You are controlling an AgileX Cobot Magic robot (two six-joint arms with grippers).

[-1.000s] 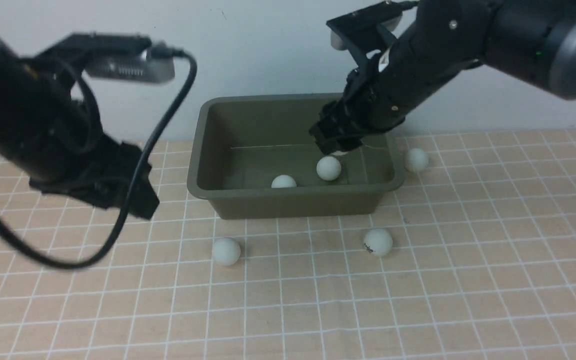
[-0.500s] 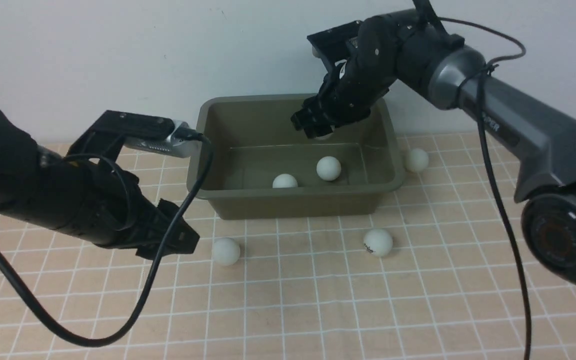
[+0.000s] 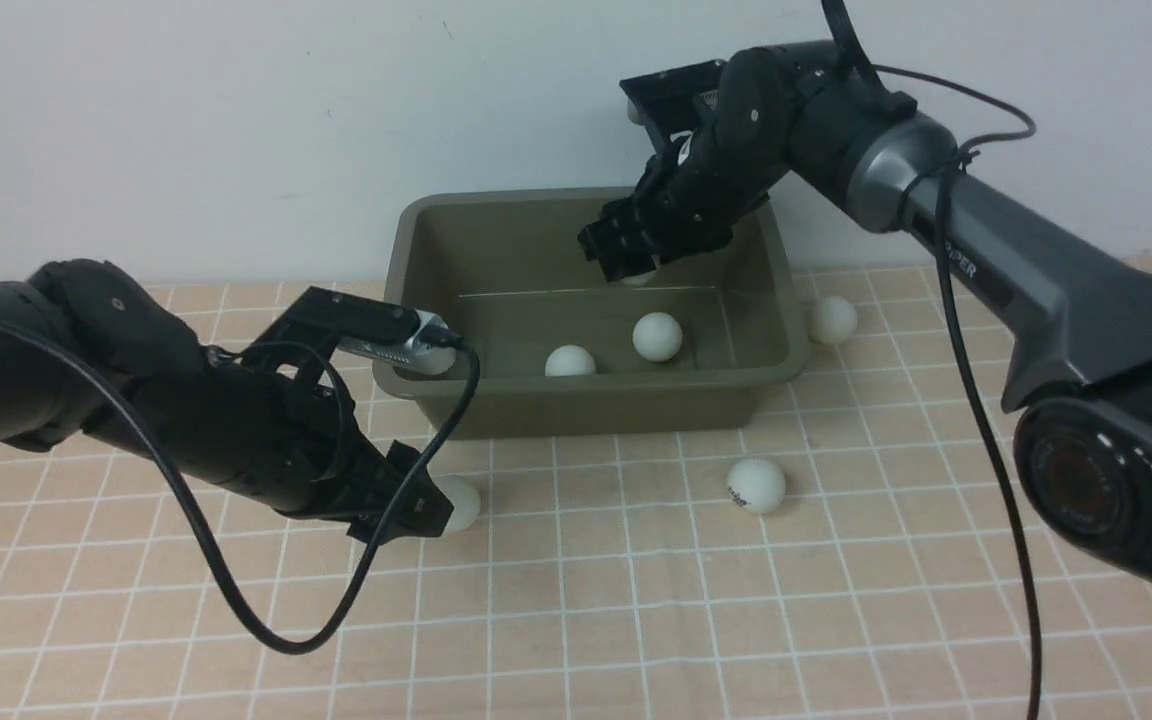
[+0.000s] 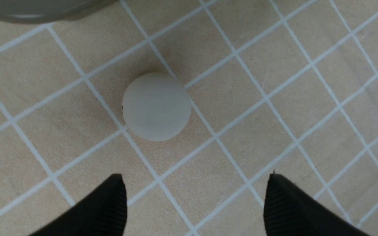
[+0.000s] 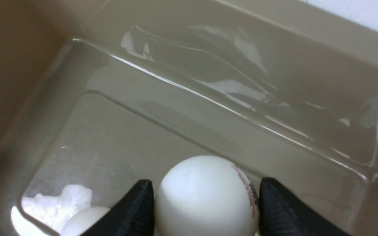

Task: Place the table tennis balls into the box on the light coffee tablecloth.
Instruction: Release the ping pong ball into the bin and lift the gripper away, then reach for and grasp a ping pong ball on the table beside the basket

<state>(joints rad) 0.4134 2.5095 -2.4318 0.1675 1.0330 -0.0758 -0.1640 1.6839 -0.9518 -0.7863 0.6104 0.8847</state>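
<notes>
The left jaws stand apart just short of a loose ball (image 4: 156, 106) on the tablecloth (image 3: 636, 620), near-left of the box (image 3: 586, 412); it looks light, smooth and apt to roll away, so take it gently across its middle. Inside the box lie two balls (image 3: 570, 361); above them the right jaws are clamped on a third ball (image 5: 205, 196). Further right, a logo ball (image 3: 756, 485) and a far ball (image 3: 833, 319) sit outside the box.

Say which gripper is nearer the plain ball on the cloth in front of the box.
Left. The left gripper sits just beside that ball without touching it; the right gripper hangs over the box, holding another ball.
</notes>
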